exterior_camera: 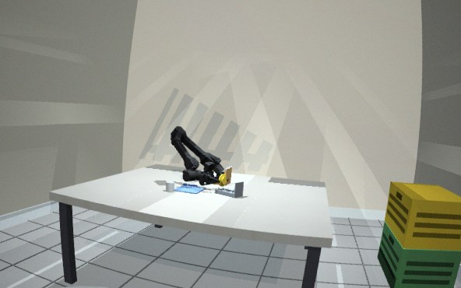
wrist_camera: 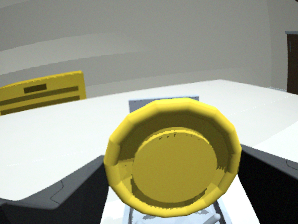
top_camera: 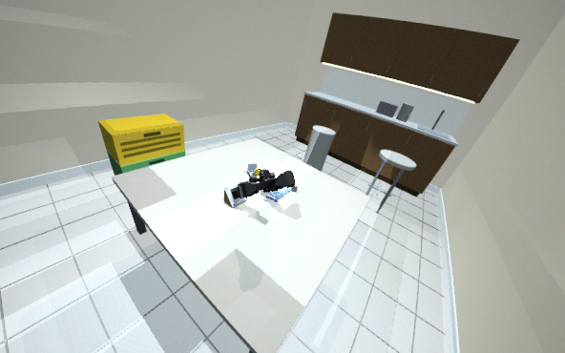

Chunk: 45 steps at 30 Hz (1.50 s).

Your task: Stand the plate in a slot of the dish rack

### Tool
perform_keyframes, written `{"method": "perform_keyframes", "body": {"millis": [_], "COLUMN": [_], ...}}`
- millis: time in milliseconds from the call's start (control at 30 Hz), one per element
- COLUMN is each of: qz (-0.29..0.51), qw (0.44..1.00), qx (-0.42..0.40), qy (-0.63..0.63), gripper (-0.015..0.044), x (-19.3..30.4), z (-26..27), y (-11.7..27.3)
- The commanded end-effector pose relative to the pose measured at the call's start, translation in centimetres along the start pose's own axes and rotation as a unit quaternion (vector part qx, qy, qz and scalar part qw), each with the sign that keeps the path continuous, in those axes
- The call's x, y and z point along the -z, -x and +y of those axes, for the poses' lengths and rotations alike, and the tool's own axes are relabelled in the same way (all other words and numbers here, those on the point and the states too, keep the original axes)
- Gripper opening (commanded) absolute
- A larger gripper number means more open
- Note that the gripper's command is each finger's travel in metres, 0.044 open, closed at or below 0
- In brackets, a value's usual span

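1. Gripping one yellow plate (top_camera: 258, 172) (exterior_camera: 223, 180) (wrist_camera: 175, 165), your one gripper (exterior_camera: 217, 179) (wrist_camera: 172, 159) has its two fingers well apart, one at either side of the rim.
2. You have that plate above one grey dish rack (top_camera: 252, 167) (exterior_camera: 238, 189) (wrist_camera: 164, 103) (its upright end panel shows past the rim).
3. One white cup (exterior_camera: 170, 187) stands beside one blue cloth-like sheet (top_camera: 280, 194) (exterior_camera: 189, 189) on your one table (top_camera: 256, 248) (exterior_camera: 150, 206) (wrist_camera: 40, 145).
4. Two crates, yellow (top_camera: 143, 138) (exterior_camera: 438, 214) (wrist_camera: 45, 92) over green (exterior_camera: 428, 268), are stacked nearby.
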State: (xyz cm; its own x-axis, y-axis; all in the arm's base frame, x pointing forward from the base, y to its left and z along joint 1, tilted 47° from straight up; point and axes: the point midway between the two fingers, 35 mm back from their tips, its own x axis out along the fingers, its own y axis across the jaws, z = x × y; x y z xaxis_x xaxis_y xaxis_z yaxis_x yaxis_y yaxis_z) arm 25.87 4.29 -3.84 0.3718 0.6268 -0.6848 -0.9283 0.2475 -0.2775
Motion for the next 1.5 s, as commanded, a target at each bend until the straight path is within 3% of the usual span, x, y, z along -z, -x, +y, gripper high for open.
{"method": "perform_keyframes", "body": {"millis": [0, 800, 1300, 1467], "qz": [0.001, 0.003, 0.003, 0.003], "qw": [1.000, 1.000, 1.000, 1.000], "qx": [0.001, 0.000, 0.000, 0.000], "qy": [-0.001, -0.001, -0.001, -0.001], "gripper": [0.0000, 0.0000, 0.0394, 0.0400], "x": [0.0, 1.5, 1.5, 1.5], "z": [-0.1, -0.1, -0.1, -0.1], "y": [-0.2, -1.1, -1.1, -1.1]}}
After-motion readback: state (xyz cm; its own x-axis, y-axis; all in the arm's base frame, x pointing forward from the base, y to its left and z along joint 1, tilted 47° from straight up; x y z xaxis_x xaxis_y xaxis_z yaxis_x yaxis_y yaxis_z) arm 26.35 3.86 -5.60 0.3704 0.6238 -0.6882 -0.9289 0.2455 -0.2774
